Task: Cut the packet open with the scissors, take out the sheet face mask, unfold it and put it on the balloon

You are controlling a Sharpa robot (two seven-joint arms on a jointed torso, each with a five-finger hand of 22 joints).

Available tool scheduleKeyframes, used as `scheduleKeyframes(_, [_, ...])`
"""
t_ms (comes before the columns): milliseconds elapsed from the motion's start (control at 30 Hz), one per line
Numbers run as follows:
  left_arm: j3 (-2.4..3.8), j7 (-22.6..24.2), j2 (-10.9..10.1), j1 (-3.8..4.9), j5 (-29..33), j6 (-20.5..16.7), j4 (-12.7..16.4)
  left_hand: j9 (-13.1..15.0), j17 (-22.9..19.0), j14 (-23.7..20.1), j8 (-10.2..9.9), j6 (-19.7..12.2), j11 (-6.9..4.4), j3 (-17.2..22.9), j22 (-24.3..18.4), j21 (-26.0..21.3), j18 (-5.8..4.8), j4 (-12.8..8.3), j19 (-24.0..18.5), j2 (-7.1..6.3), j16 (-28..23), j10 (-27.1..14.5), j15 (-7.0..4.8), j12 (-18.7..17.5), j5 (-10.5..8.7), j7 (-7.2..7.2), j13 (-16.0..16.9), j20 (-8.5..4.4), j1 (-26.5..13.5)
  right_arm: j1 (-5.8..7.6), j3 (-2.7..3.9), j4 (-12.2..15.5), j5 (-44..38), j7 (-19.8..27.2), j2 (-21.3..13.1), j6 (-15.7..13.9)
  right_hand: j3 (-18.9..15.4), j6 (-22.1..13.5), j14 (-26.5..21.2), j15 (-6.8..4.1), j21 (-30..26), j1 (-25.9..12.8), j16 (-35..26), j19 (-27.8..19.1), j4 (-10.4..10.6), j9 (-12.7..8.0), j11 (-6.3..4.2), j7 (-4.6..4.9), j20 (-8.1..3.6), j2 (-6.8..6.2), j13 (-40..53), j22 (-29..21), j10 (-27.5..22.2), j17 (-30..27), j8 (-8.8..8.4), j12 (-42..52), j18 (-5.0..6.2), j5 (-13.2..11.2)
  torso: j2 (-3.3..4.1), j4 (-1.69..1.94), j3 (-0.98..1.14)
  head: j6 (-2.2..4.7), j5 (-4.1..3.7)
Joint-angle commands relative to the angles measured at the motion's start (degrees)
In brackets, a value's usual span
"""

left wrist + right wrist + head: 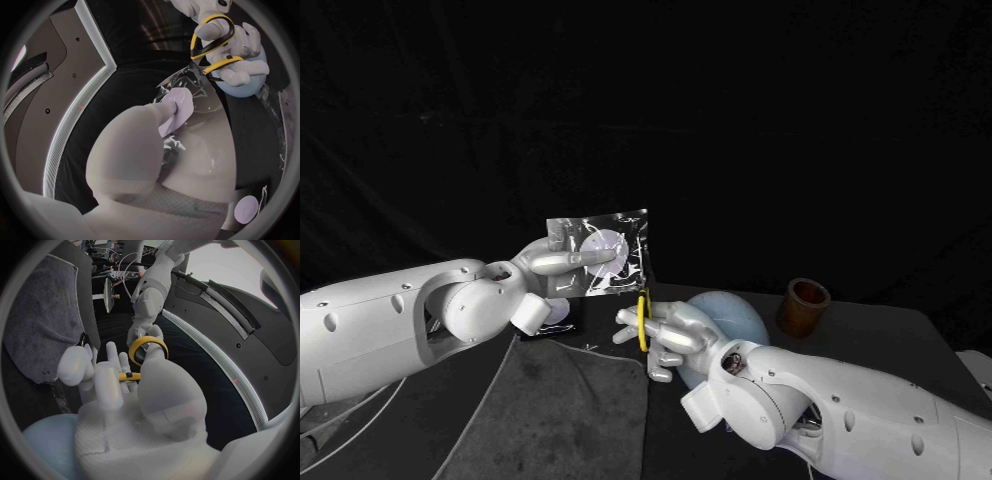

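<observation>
Packet (pixel 626 232): glossy, crinkled square in L hand (pixel 564 263)

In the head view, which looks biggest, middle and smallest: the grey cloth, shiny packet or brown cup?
1. grey cloth
2. shiny packet
3. brown cup
The packet is lifted, maybe nearer the camera, so places two and three are unsure.

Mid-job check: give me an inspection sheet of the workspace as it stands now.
Surface: black table, grey cloth spread at its front.
Job's things: packet held up off the table; scissors with yellow handles, blades pointing up along the packet's edge; pale blue balloon just behind the right hand.
Clutter: brown cylindrical container standing beside the balloon.
Hands: left hand pinches the packet; right hand holds the scissors.
Cables: thin pale cable under the left arm.
Surroundings: black backdrop.
</observation>
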Motion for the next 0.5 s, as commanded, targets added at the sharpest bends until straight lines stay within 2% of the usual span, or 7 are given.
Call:
scheduleKeyframes(33, [-0.01, 0.05, 0.16, -0.05, -0.67, 1.04, 0.06, 0.69, 0.08, -0.02, 0.23, 0.02, 0.06, 0.10, -0.03, 0.28, 1.10, -0.32, 0.27, 0.66, -0.39, 0.37, -0.25, -0.12, 0.31, 0.17, -0.01, -0.09, -0.13, 0.09, 0.31, 0.20, 0.38, 1.27, 0.11, -1.11, -0.70, 2.23, 1.29, -0.62, 2.47, 0.23, 0.74, 1.79, -0.11, 0.23, -1.02, 3.63, -0.65, 0.85, 0.06, 4.46, 3.15, 1.84, 1.13, 1.53, -0.14, -0.21, 0.02, 0.00, -0.01, 0.05, -0.04])
scheduleKeyframes(67, [-0.01, 0.05, 0.15, -0.06, -0.69, 1.05, 0.05, 0.69, 0.08, -0.02, 0.23, 0.02, 0.06, 0.10, -0.03, 0.28, 1.10, -0.32, 0.27, 0.66, -0.39, 0.37, -0.25, -0.12, 0.31, 0.17, -0.01, -0.09, -0.13, 0.09, 0.38, 0.19, 0.42, 1.21, 0.11, -1.50, -0.78, 4.10, 1.95, -1.45, 4.27, 0.47, 1.02, 3.03, -0.37, 0.33, -2.00, 2.70, -1.43, 1.23, 0.35, 5.22, 5.56, 2.84, 2.05, 2.67, -0.51, -0.22, 0.03, 0.01, -0.01, 0.07, -0.03])
scheduleKeyframes(100, [-0.01, 0.04, 0.15, -0.07, -0.70, 1.06, 0.05, 0.69, 0.08, -0.02, 0.23, 0.02, 0.06, 0.10, -0.03, 0.28, 1.10, -0.32, 0.27, 0.66, -0.39, 0.37, -0.25, -0.12, 0.31, 0.17, -0.01, -0.09, -0.13, 0.09, 0.45, 0.16, 0.53, 1.12, 0.11, -1.90, -0.76, 5.03, 2.26, -1.77, 4.99, 0.63, 1.16, 3.51, -0.51, 0.45, -2.34, 2.25, -1.69, 1.41, 0.59, 5.53, 6.79, 3.40, 2.58, 3.29, -0.67, -0.18, 0.02, 0.01, -0.02, 0.07, -0.02])
scheduleKeyframes(167, [-0.01, 0.04, 0.14, -0.08, -0.73, 1.07, 0.05, 0.69, 0.08, -0.02, 0.23, 0.02, 0.06, 0.10, -0.03, 0.28, 1.10, -0.32, 0.27, 0.66, -0.39, 0.37, -0.25, -0.12, 0.31, 0.17, -0.01, -0.09, -0.13, 0.08, 0.52, 0.13, 0.66, 0.94, 0.11, -2.41, -0.94, 7.90, 3.13, -3.16, 7.13, 0.86, 1.42, 4.98, -0.84, 0.82, -3.93, 0.79, -2.95, 1.94, 1.66, 6.46, 10.59, 4.78, 4.27, 5.31, -1.16, -0.19, -0.02, 0.00, -0.03, 0.08, 0.02])
scheduleKeyframes(300, [-0.02, 0.04, 0.12, -0.09, -0.75, 1.07, 0.05, 0.69, 0.08, -0.02, 0.23, 0.02, 0.06, 0.10, -0.03, 0.28, 1.10, -0.32, 0.27, 0.66, -0.39, 0.37, -0.25, -0.12, 0.31, 0.17, -0.01, -0.09, -0.13, 0.08, 0.61, 0.07, 0.69, 0.45, 0.10, -3.16, -1.08, 11.56, 4.09, -5.12, 9.07, 1.14, 1.46, 6.36, -1.31, 2.01, -5.97, -1.51, -4.82, 2.87, 4.29, 7.29, 15.40, 6.18, 6.99, 8.58, -1.59, -0.22, 0.01, 0.01, -0.02, -0.05, 0.02])
scheduleKeyframes(367, [-0.02, 0.05, 0.11, -0.10, -0.76, 1.06, 0.06, 0.69, 0.08, -0.02, 0.23, 0.02, 0.06, 0.10, -0.03, 0.28, 1.10, -0.32, 0.27, 0.66, -0.39, 0.37, -0.25, -0.12, 0.31, 0.17, -0.01, -0.09, -0.13, 0.08, 0.63, 0.03, 0.62, 0.23, 0.07, -3.33, -1.14, 12.45, 4.47, -5.75, 9.91, 1.18, 1.48, 6.97, -1.47, 2.62, -6.72, -2.17, -5.48, 3.20, 5.66, 7.66, 16.61, 6.78, 7.93, 9.81, -1.80, -0.19, 0.00, 0.00, -0.02, -0.06, 0.06])
scheduleKeyframes(500, [-0.02, 0.07, 0.08, -0.10, -0.76, 1.06, 0.07, 0.69, 0.08, -0.02, 0.23, 0.02, 0.06, 0.10, -0.03, 0.28, 1.10, -0.32, 0.27, 0.66, -0.39, 0.37, -0.25, -0.12, 0.31, 0.17, -0.01, -0.09, -0.13, 0.08, 0.65, 0.01, 0.50, 0.03, 0.00, -3.44, -1.20, 12.85, 4.78, -6.09, 10.38, 1.14, 1.57, 7.31, -1.56, 3.05, -7.09, -2.53, -5.85, 3.36, 6.63, 7.87, 17.04, 7.52, 8.49, 10.51, -1.92, -0.19, -0.01, -0.01, -0.03, -0.07, 0.11])
